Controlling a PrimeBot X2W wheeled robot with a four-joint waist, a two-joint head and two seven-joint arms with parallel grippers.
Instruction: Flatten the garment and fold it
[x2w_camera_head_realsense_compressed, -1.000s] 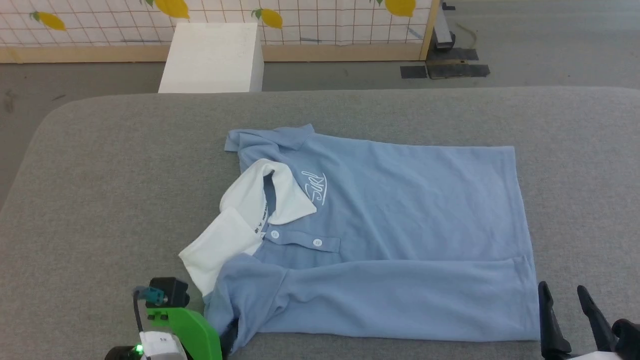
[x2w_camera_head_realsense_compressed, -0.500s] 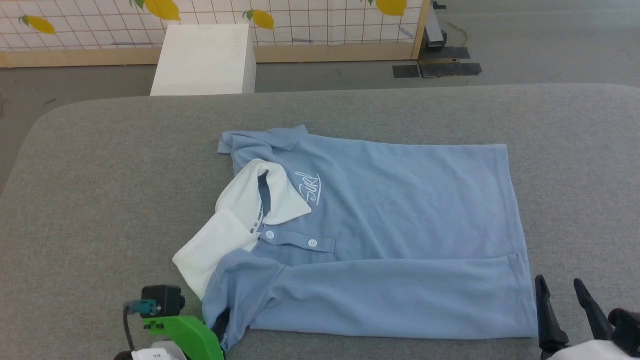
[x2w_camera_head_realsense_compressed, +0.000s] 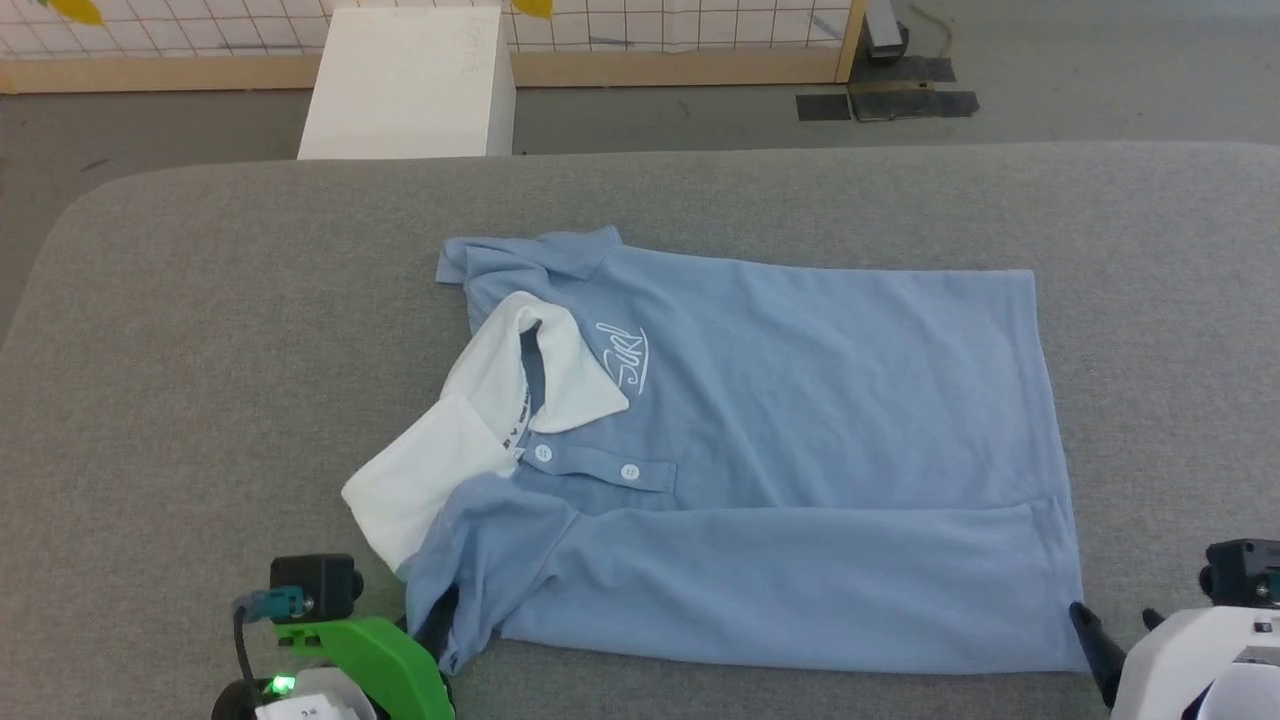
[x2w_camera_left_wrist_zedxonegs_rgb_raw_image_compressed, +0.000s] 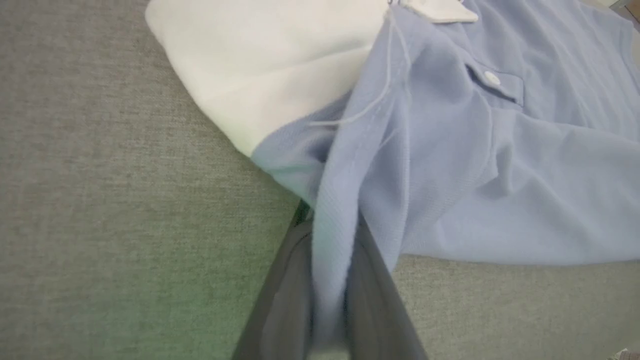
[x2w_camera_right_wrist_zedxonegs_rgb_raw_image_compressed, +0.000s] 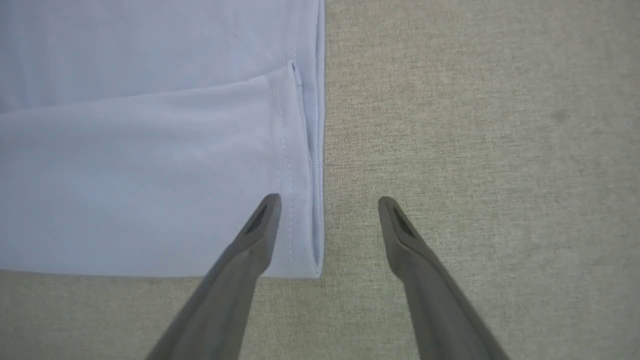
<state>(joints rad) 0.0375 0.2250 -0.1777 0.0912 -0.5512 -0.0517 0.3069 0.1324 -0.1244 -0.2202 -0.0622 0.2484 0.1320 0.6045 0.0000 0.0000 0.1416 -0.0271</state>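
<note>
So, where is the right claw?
Head view, lower right: the right claw stands open astride the near hem corner of the light blue polo shirt, on the grey surface.

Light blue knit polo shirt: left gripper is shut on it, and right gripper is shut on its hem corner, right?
No. The right gripper is open, straddling the hem corner of the light blue knit polo shirt, as the right wrist view shows. The left gripper is shut on it.

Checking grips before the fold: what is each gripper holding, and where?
Left gripper pinches the garment by a blue fold at its near collar-end corner. Right gripper is open astride the near hem corner, holding nothing.
</note>
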